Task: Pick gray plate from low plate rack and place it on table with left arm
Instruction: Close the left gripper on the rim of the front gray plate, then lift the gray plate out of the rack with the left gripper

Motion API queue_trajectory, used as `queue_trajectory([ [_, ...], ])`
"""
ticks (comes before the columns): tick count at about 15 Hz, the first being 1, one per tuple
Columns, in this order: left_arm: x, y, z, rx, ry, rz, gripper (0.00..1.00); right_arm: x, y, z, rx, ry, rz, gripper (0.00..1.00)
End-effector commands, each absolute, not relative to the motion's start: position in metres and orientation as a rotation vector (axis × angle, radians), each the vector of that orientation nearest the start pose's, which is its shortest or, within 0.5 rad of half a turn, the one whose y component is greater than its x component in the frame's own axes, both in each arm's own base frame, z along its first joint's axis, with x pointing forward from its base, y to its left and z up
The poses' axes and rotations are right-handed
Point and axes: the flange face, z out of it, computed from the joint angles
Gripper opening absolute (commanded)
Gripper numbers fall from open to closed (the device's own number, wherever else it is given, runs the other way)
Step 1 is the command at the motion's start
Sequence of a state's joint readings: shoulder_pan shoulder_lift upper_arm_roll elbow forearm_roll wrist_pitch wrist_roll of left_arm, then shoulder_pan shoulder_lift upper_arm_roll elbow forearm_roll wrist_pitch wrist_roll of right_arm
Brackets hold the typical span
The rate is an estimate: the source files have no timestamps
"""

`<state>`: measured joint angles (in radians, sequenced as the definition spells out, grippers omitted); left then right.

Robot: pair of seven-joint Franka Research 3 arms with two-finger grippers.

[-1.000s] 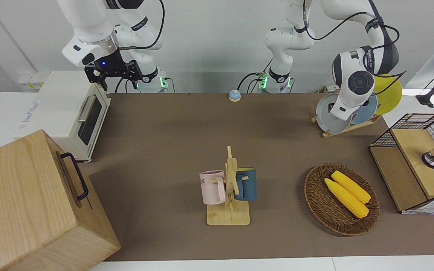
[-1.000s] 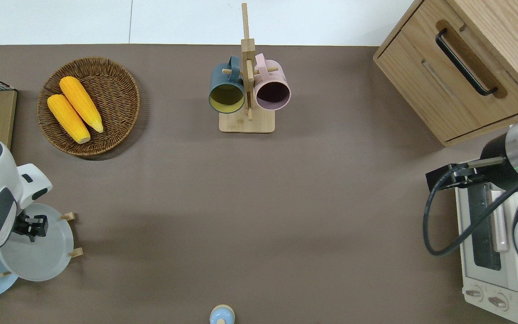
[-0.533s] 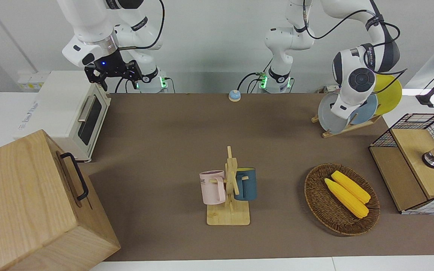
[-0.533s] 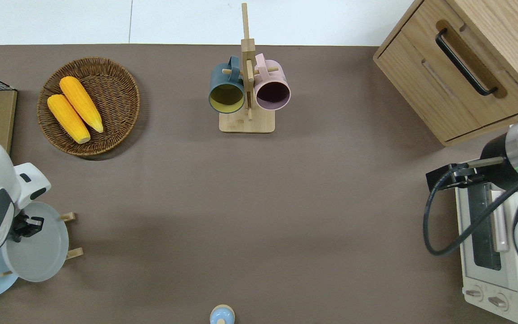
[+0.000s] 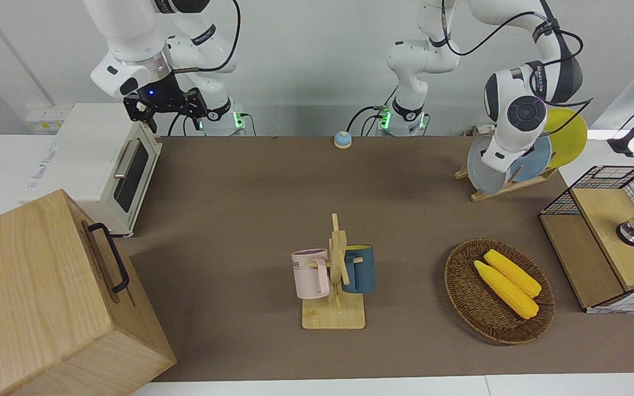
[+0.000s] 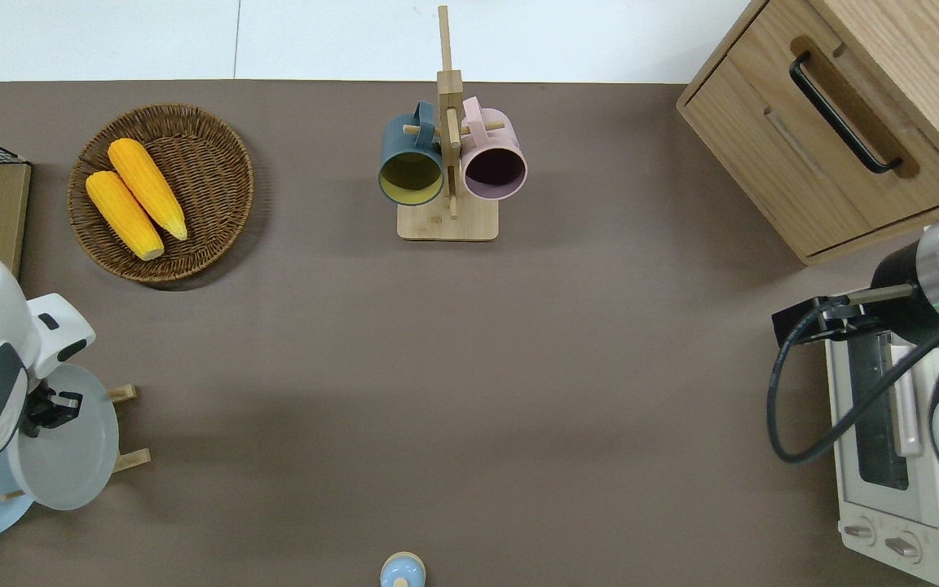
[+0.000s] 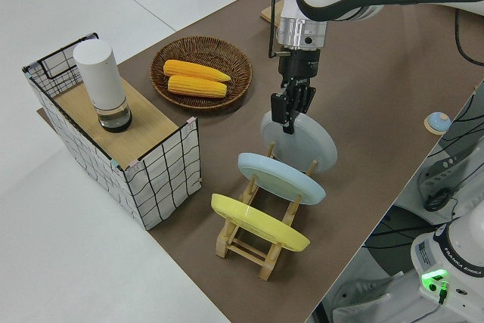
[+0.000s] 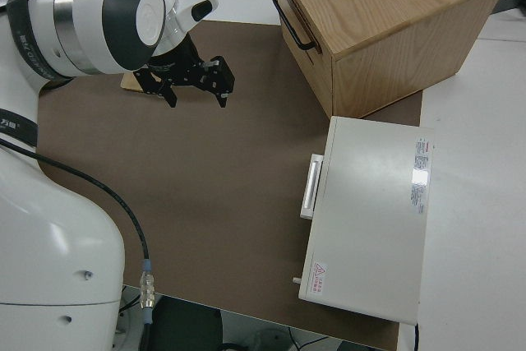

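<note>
The gray plate (image 7: 308, 141) leans in the end slot of the low plate rack (image 7: 255, 251), the slot toward the right arm's end. It also shows in the overhead view (image 6: 74, 452) and the front view (image 5: 479, 171). My left gripper (image 7: 286, 117) comes down from above and is shut on the plate's upper rim; in the overhead view the left gripper (image 6: 50, 408) sits on the rim's edge. The plate's lower edge is at the rack's pegs (image 6: 124, 394). The right arm is parked, with the right gripper (image 8: 196, 88) open. The table (image 6: 469, 367) is brown.
A light blue plate (image 7: 280, 178) and a yellow plate (image 7: 257, 221) stand in the same rack. A wicker basket with corn (image 6: 161, 191), a wire-sided box (image 7: 128, 149), a mug stand (image 6: 447, 163), a small bell (image 6: 403, 569), a toaster oven (image 6: 893, 448) and a wooden cabinet (image 6: 844, 122) stand around.
My left gripper has closed, taking the gray plate's upper rim toward the left arm's end of the table, so the plate stands steeper. The right arm has not moved.
</note>
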<state>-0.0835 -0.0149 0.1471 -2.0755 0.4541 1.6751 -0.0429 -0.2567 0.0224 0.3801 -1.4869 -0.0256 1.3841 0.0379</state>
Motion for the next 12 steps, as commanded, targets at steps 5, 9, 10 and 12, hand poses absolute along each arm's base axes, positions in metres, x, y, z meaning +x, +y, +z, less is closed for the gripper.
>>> queue_trajectory([
  [5,0.503,0.086,0.470,-2.635,-0.012,0.517,0.10,0.536,0.059,0.641,-3.169,-0.105,0.196,0.983],
  [9,0.503,0.077,0.503,-2.681,-0.044,0.553,0.10,0.536,0.059,0.641,-3.169,-0.105,0.196,0.983],
  [10,0.501,0.075,0.512,-2.704,-0.061,0.559,0.10,0.536,0.059,0.641,-3.169,-0.105,0.196,0.983],
  [12,0.503,0.063,0.528,-2.773,-0.076,0.539,0.10,0.536,0.059,0.641,-3.170,-0.105,0.195,0.983],
])
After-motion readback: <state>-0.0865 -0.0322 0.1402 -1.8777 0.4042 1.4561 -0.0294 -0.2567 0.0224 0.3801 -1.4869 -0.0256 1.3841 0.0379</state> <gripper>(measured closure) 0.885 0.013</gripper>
